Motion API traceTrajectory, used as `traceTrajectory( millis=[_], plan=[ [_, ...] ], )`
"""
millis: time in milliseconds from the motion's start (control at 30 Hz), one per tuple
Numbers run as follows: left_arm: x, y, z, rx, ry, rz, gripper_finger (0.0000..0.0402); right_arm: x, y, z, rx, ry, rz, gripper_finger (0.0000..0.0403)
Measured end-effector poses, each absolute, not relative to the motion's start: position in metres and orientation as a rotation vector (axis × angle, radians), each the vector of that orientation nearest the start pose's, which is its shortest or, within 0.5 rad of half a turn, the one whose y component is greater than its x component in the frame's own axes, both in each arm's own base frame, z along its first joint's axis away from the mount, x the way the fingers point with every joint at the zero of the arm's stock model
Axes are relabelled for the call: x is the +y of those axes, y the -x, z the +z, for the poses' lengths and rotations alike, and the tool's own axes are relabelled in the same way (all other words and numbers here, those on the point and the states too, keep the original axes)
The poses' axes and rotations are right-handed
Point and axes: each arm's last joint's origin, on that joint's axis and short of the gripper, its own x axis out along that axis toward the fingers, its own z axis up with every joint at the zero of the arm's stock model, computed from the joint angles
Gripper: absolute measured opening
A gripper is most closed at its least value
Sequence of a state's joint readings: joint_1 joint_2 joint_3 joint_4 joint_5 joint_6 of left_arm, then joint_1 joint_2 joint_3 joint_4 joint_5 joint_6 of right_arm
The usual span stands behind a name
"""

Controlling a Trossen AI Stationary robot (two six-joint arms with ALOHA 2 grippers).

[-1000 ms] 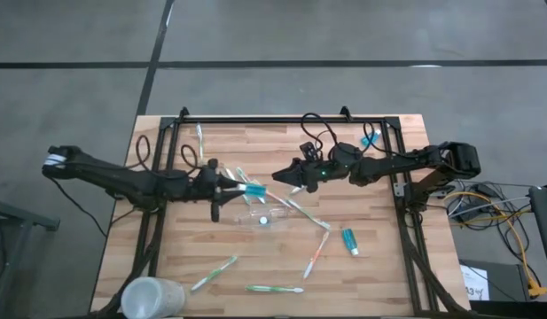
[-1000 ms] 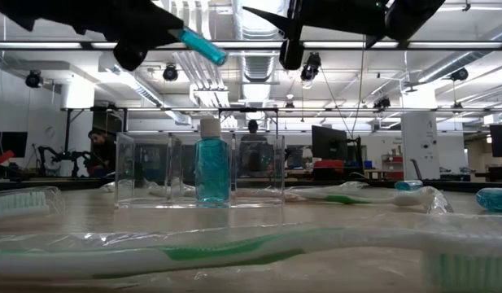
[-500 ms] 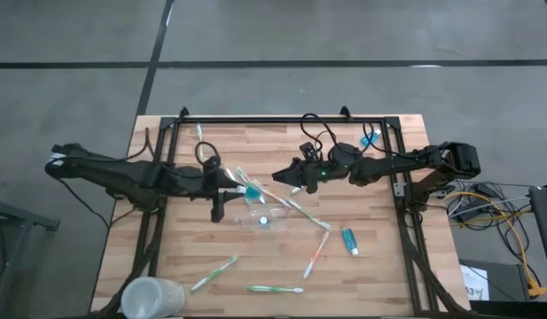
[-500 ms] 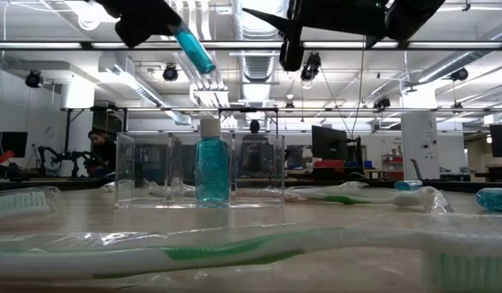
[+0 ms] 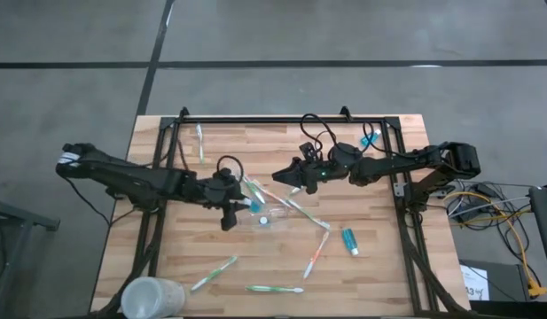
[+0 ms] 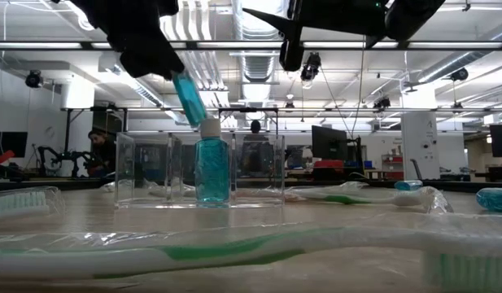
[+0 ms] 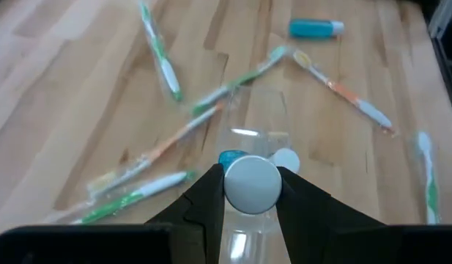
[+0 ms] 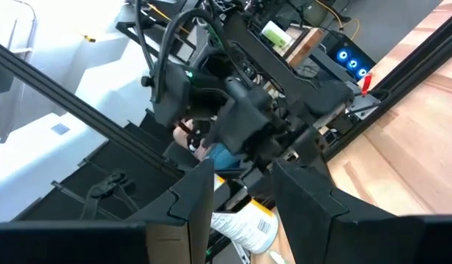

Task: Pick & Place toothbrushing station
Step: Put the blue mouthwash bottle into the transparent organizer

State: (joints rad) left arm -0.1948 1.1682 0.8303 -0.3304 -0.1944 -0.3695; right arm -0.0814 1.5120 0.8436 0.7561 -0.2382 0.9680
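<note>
**Lowering a blue tube into the clear holder**

While the left gripper [image 5: 240,200] hangs just above the clear holder [image 5: 262,216] near the middle of the bench [image 5: 371,275], it is clamped on a small blue tube [image 6: 188,98] with a white cap [image 7: 251,183]. In the low view the tube slants, its free lower end pointing down toward the holder and almost touching the white cap of a second blue tube [image 6: 211,169] that stands upright inside it. The held tube's long axis is therefore tilted off vertical, top toward the gripper, bottom toward the holder's opening.

To do this step well, I judge that the tube should be brought closer to upright and shifted sideways so that it clears the standing tube's cap and enters a free compartment; coming down on that cap could tip the standing tube or push the light holder across the wood. The holder has see-through walls, so the low view is the better guide for height and the left wrist view for centring. Release should wait until the tube's lower end is well inside the walls.

The right gripper [image 5: 277,175] waits above the bench beyond the holder, its fingers parted a little and holding nothing. Wrapped toothbrushes [image 5: 315,253] and two more blue tubes [image 5: 349,240] lie scattered on the bench, some of the toothbrushes right beside the holder.
</note>
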Motion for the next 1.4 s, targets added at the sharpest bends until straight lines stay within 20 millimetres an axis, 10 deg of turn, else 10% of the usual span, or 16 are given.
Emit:
traceTrajectory(
  millis=[600, 1400],
  plan=[
    [-0.049, -0.263, 0.222, 0.836, 0.178, 0.081, 0.0113, -0.020, -0.329, 0.266, 0.041, -0.959, 0.162, 0.0134],
    [-0.051, -0.267, 0.235, 0.803, 0.135, 0.043, 0.0158, -0.020, -0.329, 0.264, 0.061, -0.960, 0.150, 0.0134]
  ],
)
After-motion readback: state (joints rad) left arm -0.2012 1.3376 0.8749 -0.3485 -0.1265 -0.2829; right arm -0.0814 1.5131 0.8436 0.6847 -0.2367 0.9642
